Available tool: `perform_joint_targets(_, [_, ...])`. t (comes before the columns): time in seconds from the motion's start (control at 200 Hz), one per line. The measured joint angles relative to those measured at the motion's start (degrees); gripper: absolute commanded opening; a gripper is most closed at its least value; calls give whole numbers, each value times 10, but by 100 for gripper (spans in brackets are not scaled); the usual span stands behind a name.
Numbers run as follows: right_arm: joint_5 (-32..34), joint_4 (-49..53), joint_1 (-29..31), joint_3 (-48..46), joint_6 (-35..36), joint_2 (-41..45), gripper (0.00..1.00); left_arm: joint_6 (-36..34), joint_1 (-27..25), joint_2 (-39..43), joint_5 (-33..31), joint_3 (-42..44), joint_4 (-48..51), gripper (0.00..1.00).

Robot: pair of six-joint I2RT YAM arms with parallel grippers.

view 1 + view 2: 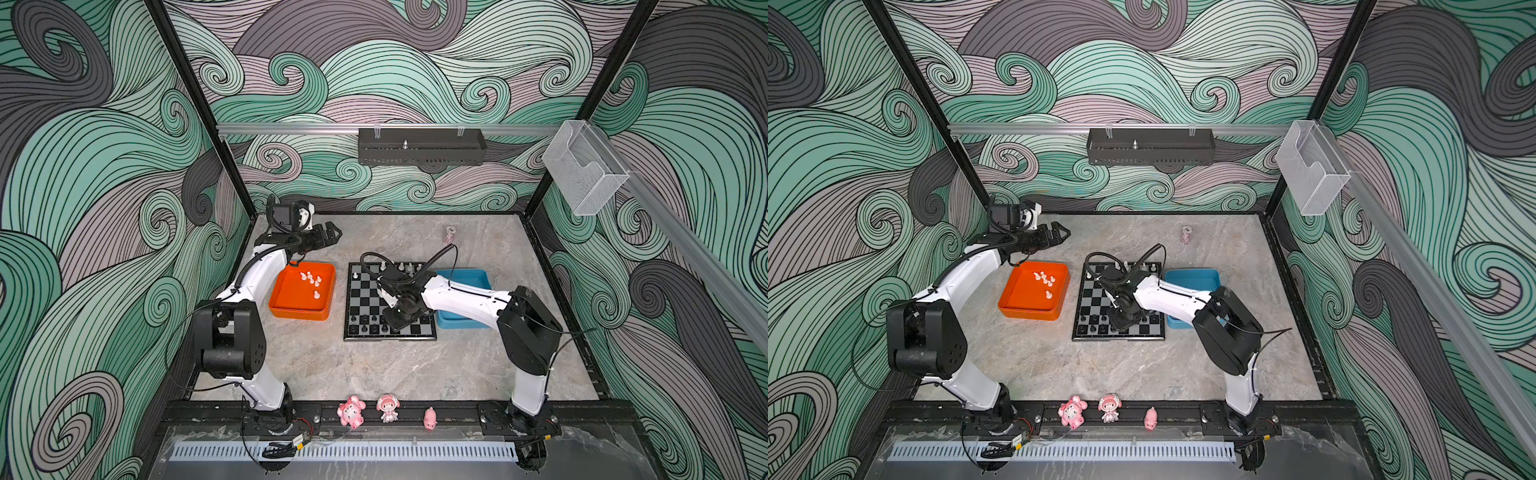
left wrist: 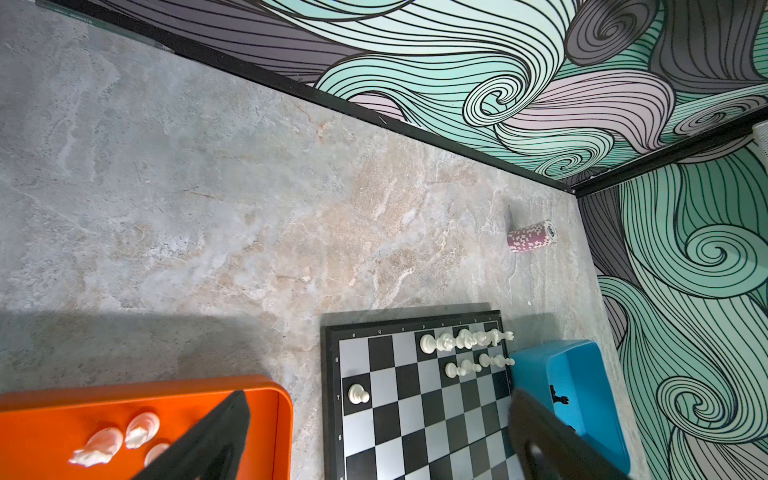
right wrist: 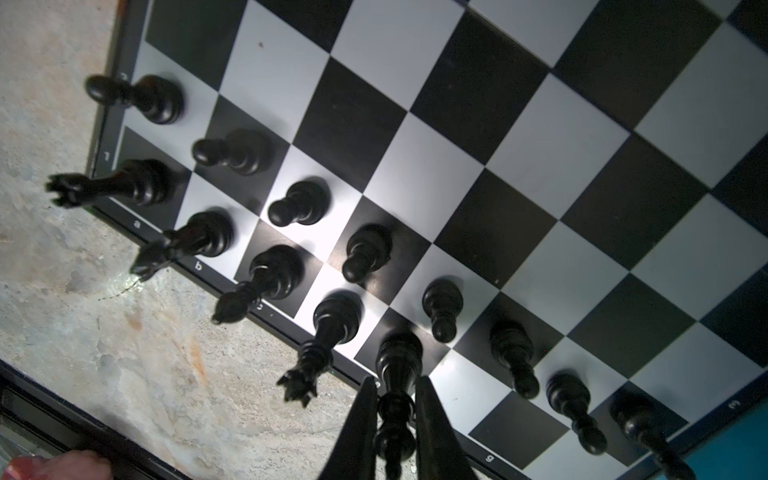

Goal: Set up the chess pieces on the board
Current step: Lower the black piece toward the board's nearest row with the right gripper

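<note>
The board (image 1: 365, 291) lies mid-table between an orange tray (image 1: 291, 307) and a blue tray (image 1: 461, 274). Several black chess pieces (image 3: 299, 203) fill its two near rows. My right gripper (image 3: 395, 386) is shut on a tall black piece (image 3: 397, 357) that stands on the near edge row. Several white pieces (image 2: 461, 340) stand at the far right of the board, and a lone white pawn (image 2: 358, 394) at its far left. More white pieces (image 1: 309, 278) lie in the orange tray. My left gripper (image 1: 332, 233) hangs open and empty above the table just beyond the orange tray.
Black pieces lie in the blue tray. A stack of pink poker chips (image 2: 532, 237) stands at the back right. Three pink figurines (image 1: 351, 411) sit on the front rail. A black basket (image 1: 419, 147) hangs on the back wall.
</note>
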State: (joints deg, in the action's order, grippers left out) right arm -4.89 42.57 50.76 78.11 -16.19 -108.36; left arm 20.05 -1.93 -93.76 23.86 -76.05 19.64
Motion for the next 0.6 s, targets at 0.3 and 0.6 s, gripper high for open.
perform_joint_targets(0.3, [0, 0, -2, 0, -2, 0, 23, 1, 0, 0, 0, 0, 0, 99])
perform_joint_targets(0.6, [0, 0, -2, 0, -3, 0, 32, 2, 0, 0, 5, 0, 0, 99])
